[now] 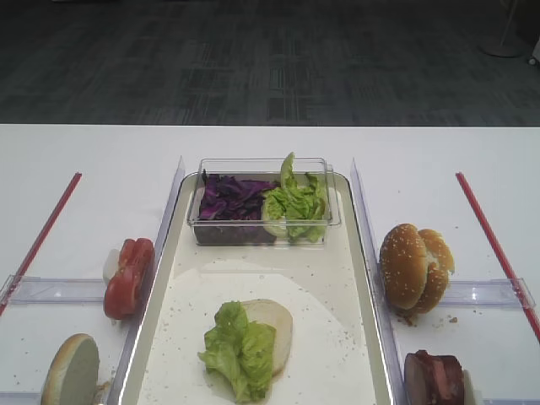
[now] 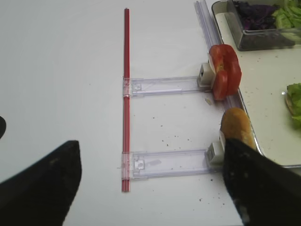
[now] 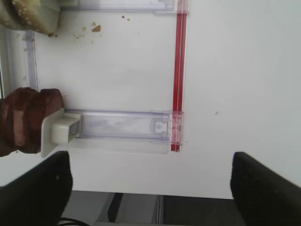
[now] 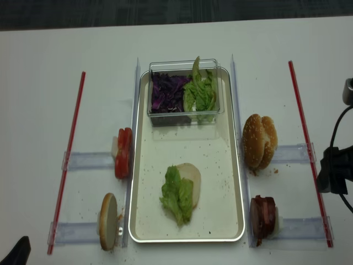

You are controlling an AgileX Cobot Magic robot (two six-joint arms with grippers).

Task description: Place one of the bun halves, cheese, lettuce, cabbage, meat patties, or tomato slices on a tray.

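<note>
1. While both arms hung back from the food, the right tool (image 3: pixel 150 188) sat over the tabletop's (image 1: pixel 93 152) near right edge, its two dark fingers (image 3: pixel 35 190) wide apart with nothing between them.
2. The left tool (image 2: pixel 150 188) hovered over the near left of the tabletop, its fingers (image 2: pixel 40 188) likewise spread and empty.
3. The tray (image 4: pixel 234 182) lay in the middle; on its floor a pale bun half (image 4: pixel 191 175) rested with lettuce (image 4: pixel 176 194) lying over its left part.
4. A clear tub (image 4: pixel 185 65) at the tray's far end held cabbage (image 4: pixel 164 94) on the left and more green leaves (image 4: pixel 202 94) on the right.
5. Left of the tray, tomato slices (image 4: pixel 123 152) and another bun half (image 4: pixel 107 221) stood on edge in clear holders (image 4: pixel 88 160); right of it stood sesame buns (image 4: pixel 259 141) and meat patties (image 4: pixel 263 215).
6. No brand, label or writing could be read anywhere.
7. Only the realsense high view showed part of the right arm (image 4: pixel 333 168), dark, at the right edge just beyond the red strip (image 4: pixel 300 121), and a dark tip of the left arm in the near left corner.
8. All but the left wrist view showed crumbs (image 3: pixel 89 30) beside the sesame buns.
</note>
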